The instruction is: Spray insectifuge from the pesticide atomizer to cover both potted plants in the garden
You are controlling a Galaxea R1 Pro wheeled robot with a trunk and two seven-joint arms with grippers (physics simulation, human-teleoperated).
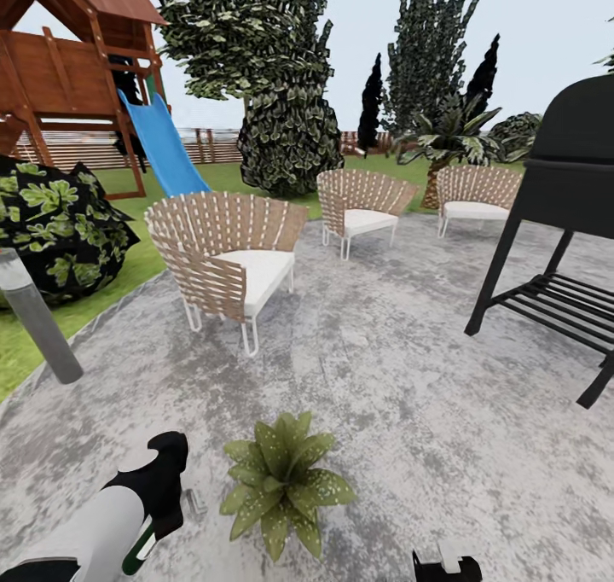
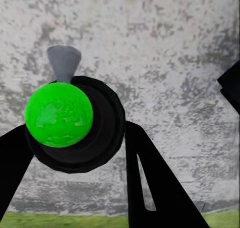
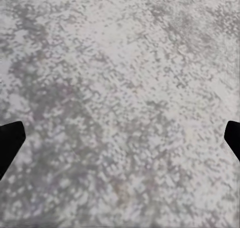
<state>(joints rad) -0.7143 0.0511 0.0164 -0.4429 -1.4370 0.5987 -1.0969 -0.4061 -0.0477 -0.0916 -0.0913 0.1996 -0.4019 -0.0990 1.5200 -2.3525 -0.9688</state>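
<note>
**A:** Head view first: looking over the grey patio (image 1: 401, 377), one potted plant (image 1: 281, 480) low in the middle, pot totally buried under its own leaves. Left gripper (image 1: 170, 488) just beside it at the bottom left, arm cut off by the edge. Tiny grey nub poking out next to the black fingers, too small to call from up there.

**B:** Checked the left wrist view? Pesticide atomizer (image 2: 70, 123) right there, clamped between the two black fingers (image 2: 150, 183): bright green ball, black ring round it, pale grey nozzle sticking out toward the paving. Dark block cut off at one edge, no idea what.

**A:** Yep, clenched on it. Right gripper (image 1: 447, 565) barely peeking in at the bottom edge of the head view, mostly cropped.

**B:** Right wrist view: just speckled paving with black fingertips (image 3: 10, 143) at the two far sides, spread wide, holding nothing.

**A:** Background stuff: three woven chairs (image 1: 226, 258), black grill (image 1: 563, 215) chopped off on the right, blue slide (image 1: 162, 147) and wooden playset half out of frame. Fence mostly hidden behind trees.
</note>
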